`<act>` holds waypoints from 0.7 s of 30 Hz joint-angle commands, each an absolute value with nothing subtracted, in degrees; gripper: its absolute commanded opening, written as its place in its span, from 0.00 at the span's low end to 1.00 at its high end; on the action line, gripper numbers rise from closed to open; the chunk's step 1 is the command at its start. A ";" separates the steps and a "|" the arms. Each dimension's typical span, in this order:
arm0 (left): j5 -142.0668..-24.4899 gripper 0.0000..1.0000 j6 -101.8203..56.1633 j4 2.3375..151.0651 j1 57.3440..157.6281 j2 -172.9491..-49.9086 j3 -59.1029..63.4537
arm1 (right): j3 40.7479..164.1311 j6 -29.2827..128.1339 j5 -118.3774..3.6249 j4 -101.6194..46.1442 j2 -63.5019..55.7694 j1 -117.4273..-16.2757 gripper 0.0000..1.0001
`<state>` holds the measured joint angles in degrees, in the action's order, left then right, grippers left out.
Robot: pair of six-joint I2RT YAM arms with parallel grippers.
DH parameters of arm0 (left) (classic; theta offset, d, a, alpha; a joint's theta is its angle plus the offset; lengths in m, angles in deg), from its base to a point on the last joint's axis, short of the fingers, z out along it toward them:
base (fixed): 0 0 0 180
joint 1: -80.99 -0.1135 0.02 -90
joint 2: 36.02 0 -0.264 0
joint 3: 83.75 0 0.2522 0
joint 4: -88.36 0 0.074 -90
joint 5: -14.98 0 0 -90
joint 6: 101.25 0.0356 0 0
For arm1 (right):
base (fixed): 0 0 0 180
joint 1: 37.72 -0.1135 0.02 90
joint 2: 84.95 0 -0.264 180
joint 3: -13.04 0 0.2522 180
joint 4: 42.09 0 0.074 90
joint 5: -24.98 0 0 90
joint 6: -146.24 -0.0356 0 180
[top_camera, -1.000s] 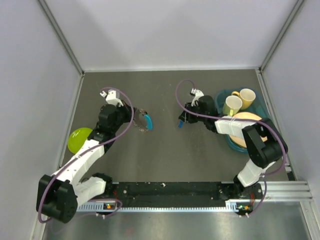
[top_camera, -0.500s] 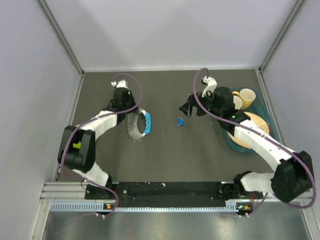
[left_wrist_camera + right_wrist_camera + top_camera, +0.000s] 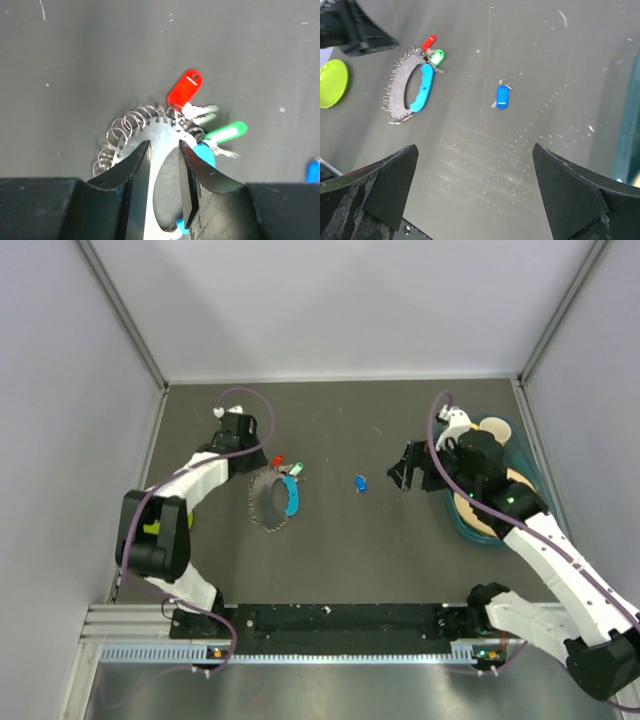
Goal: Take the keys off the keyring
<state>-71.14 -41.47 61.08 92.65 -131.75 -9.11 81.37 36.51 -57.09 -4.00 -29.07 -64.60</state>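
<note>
One blue key [image 3: 502, 96] now free, three o'clock of keyring [image 3: 396, 95]; right pincer [image 3: 474, 155] withdrawn wide, left pincer [image 3: 164, 155] narrow; two remain.

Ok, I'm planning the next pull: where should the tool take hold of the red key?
Grip the red key by its plastic head, from above, pinching across its narrow sides. It lies flat and points away from the toothed strap, clear of the green key; its metal end is crowded among the small rings.
</note>
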 commanded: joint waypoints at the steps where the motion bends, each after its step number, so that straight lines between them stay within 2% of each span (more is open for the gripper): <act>1: -71.22 0.36 -40.96 58.95 92.59 -118.48 -10.22 | 82.88 34.27 -65.01 2.16 -34.23 -64.44 0.99; 2: -72.63 0.37 -40.43 59.82 92.50 -114.55 -10.92 | 82.10 33.66 -67.28 2.77 -35.10 -64.53 0.99; 3: -74.73 0.44 -39.99 60.61 92.50 -112.51 -11.71 | 81.83 33.48 -67.22 3.39 -36.77 -64.44 0.99; 4: -77.71 0.60 -39.73 61.49 92.50 -108.49 -13.20 | 81.65 33.30 -66.95 3.83 -37.39 -64.44 0.99; 6: -88.25 0.74 -37.97 65.88 92.68 -104.60 -14.88 | 81.39 32.51 -65.37 5.32 -39.50 -64.53 0.99; 7: -92.20 0.99 -37.10 67.64 92.68 -101.10 -16.80 | 81.47 32.16 -65.19 5.76 -40.29 -64.53 0.99; 8: -99.99 0.99 -37.00 69.31 92.94 -99.23 -17.86 | 81.56 31.55 -63.80 6.55 -40.91 -64.53 0.99; 13: -116.04 0.99 -38.14 80.29 94.87 -90.62 -25.59 | 81.47 32.59 -58.70 6.65 -45.04 -64.53 0.99; 16: -119.93 0.99 -35.87 82.94 97.33 -86.06 -29.46 | 81.03 34.09 -59.22 6.47 -46.62 -64.44 0.99; 21: -116.86 0.99 -32.08 83.30 98.65 -81.29 -34.21 | 79.81 34.80 -58.51 5.68 -48.29 -64.53 0.99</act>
<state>-114.72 -35.56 77.71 98.46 -84.71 -31.62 80.61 34.15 -59.65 6.89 -46.88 -64.60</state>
